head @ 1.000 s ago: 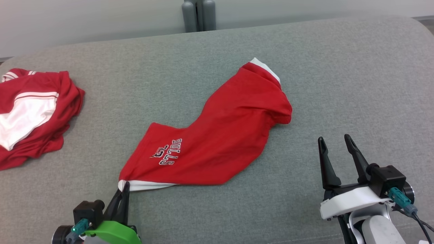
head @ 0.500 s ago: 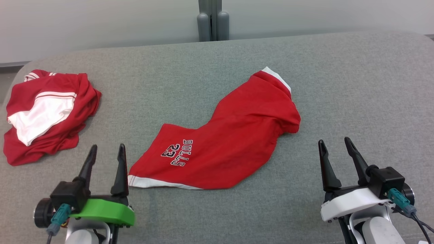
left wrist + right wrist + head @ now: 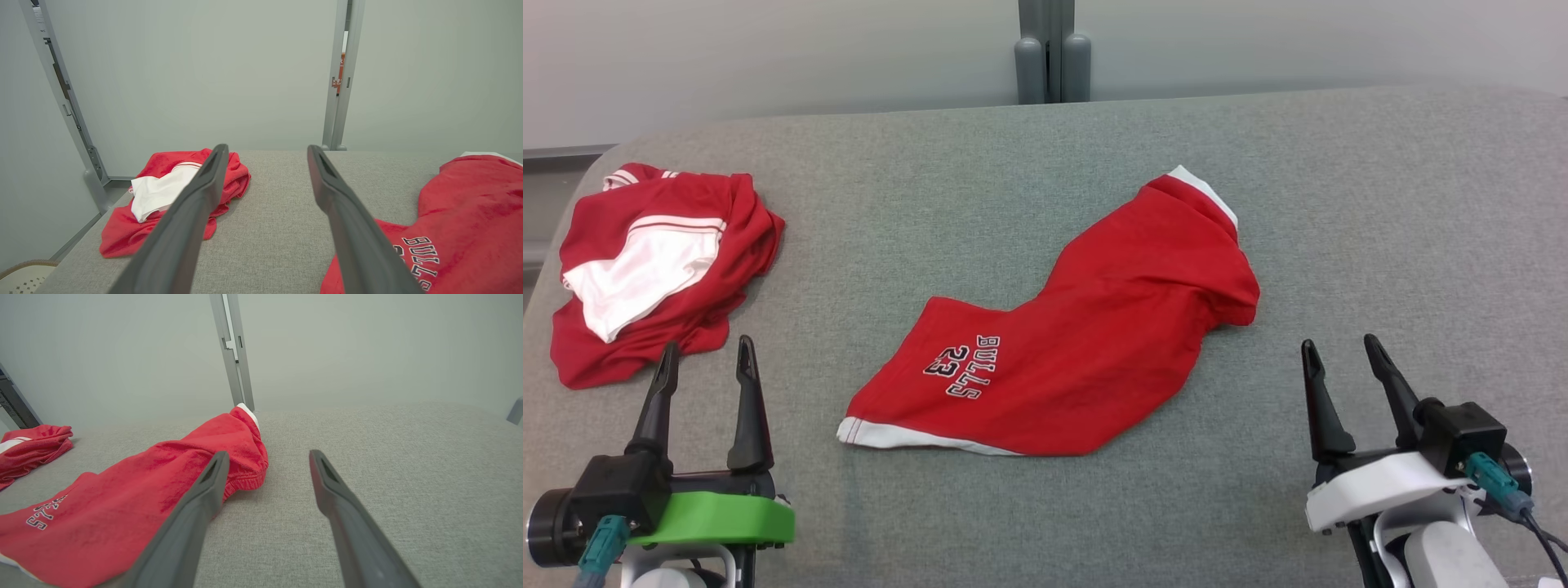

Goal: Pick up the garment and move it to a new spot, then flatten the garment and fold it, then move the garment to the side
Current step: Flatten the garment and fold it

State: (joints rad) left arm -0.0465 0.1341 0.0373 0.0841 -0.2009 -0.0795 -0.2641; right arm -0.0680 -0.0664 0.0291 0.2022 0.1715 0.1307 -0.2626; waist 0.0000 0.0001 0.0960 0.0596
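Note:
The garment [image 3: 1078, 343] is a pair of red shorts with white trim and "BULLS 23" lettering, lying flat and diagonal on the grey padded table [image 3: 1380, 212]. It also shows at the right of the left wrist view as the garment [image 3: 461, 212] and at the left of the right wrist view as the garment [image 3: 135, 494]. My left gripper [image 3: 704, 358] stands open at the lower left, apart from the shorts' white hem, nothing between its fingers. My right gripper [image 3: 1339, 353] is open at the lower right, to the right of the shorts' waistband end.
A second red and white garment [image 3: 658, 261] lies crumpled at the table's far left, also seen as the crumpled garment [image 3: 175, 192]. Grey posts [image 3: 1052, 49] stand behind the table's far edge. A pale perforated basket [image 3: 20, 277] sits below the table's left corner.
My left gripper let go of the shorts' white hem corner, opened, and drew back to the left. The hem dropped flat. The head camera shifted, so the whole picture slid right. Right gripper unchanged.

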